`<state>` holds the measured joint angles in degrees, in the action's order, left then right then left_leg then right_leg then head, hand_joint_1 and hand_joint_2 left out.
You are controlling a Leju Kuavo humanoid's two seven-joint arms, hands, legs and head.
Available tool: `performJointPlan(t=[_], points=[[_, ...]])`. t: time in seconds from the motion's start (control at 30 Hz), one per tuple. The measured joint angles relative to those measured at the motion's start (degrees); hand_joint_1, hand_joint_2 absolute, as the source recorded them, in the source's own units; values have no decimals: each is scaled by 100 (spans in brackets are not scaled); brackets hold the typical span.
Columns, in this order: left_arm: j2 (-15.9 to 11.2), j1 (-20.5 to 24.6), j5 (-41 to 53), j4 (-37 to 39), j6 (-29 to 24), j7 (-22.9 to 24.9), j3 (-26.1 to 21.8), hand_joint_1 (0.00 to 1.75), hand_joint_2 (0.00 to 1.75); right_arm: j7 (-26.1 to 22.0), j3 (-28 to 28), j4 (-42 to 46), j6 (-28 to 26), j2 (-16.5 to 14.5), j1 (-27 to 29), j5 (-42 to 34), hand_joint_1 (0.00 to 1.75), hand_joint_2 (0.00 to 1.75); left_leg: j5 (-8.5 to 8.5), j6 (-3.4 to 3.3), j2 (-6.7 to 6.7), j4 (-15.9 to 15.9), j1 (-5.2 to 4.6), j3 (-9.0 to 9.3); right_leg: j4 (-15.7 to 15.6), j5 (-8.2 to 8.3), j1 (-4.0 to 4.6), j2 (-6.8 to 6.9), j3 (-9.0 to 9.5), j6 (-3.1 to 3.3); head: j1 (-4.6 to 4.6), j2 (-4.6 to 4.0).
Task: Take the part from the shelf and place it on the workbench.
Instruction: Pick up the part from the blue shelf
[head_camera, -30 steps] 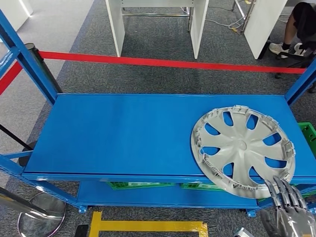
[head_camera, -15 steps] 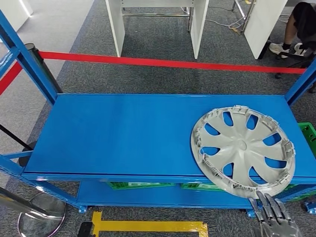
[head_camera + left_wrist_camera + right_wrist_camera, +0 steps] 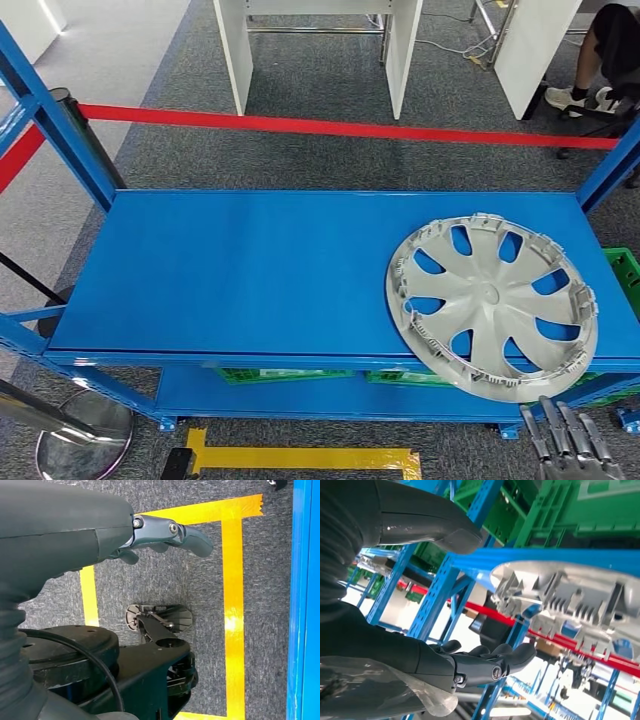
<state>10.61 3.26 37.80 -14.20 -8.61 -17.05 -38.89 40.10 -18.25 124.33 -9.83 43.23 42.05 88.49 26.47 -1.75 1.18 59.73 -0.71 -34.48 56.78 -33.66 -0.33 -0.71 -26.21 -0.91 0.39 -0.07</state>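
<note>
The part is a silver hubcap (image 3: 492,304) lying flat at the right end of the blue shelf (image 3: 241,270), its near rim overhanging the front edge. My right hand (image 3: 570,447) is at the lower right, just below and in front of that rim, fingers stretched up and apart, holding nothing. In the right wrist view the ribbed underside of the hubcap (image 3: 565,597) lies just beyond my right hand (image 3: 478,660), with a gap between them. My left hand (image 3: 162,532) hangs over the carpet with its fingers extended and nothing in it.
Blue uprights (image 3: 56,125) frame the shelf ends. Green crates (image 3: 287,375) sit on the lower level. A red barrier tape (image 3: 340,127) runs behind, with white table legs (image 3: 234,50) and a seated person (image 3: 611,50) beyond. Yellow floor tape (image 3: 302,458) and a round metal stand base (image 3: 83,440) lie in front.
My right hand has dropped from touching the hubcap's near rim to below it, drifting a little to the left and then back. The hubcap has not moved.
</note>
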Motion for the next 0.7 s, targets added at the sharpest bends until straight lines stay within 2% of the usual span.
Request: performJointPlan(t=[0.23, 0.7], points=[[3, 0, 28, 7, -1, 0, -23, 0, 175, 3, 238, -65, -191, -185, -2, 111, 0, 175, 0, 0, 0, 0, 0, 0, 0, 0, 0, 0, 0, 0, 0, 0], [4, 9, 121, 8, 38, -4, -30, 0, 175, -82, 540, -524, -409, -328, -120, -415, 0, 175, 0, 0, 0, 0, 0, 1, 0, 0, 0, -1, 1, 0, 1, 1]])
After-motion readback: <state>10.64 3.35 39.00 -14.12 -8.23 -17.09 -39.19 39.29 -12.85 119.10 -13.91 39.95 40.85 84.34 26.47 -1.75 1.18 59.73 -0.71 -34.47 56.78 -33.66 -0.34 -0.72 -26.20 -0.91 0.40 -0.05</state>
